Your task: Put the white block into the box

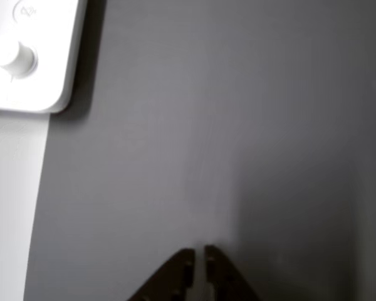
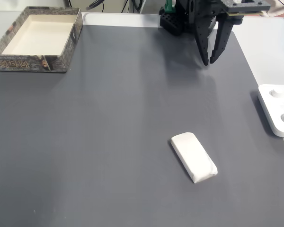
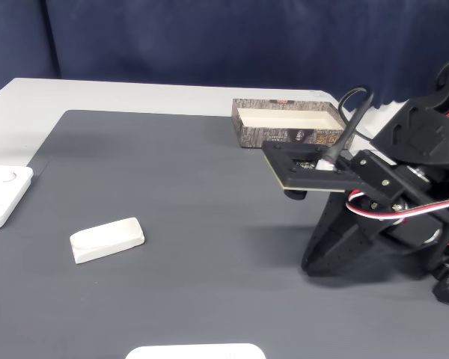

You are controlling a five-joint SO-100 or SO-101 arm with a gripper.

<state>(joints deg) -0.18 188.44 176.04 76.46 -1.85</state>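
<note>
The white block point(image 2: 194, 157) lies flat on the dark grey mat, aslant, toward the near right in a fixed view; it shows as the white block point(image 3: 107, 239) at the left of the mat. The box point(image 2: 38, 40) stands open at the mat's far left corner, beige inside, also the box point(image 3: 288, 123) at the back. My gripper point(image 2: 209, 61) hangs over the mat's far right part, well away from the block and the box, shut with nothing in it. Its dark tips point(image 1: 199, 252) nearly touch above bare mat, and the gripper point(image 3: 308, 268) points down at the right.
A large white device with a knob point(image 1: 19, 53) sits on the table beside the mat, seen as the white device point(image 2: 277, 111) at the right edge and the white device point(image 3: 4, 194) at the left. Another white object point(image 3: 194, 351) pokes in at the bottom edge.
</note>
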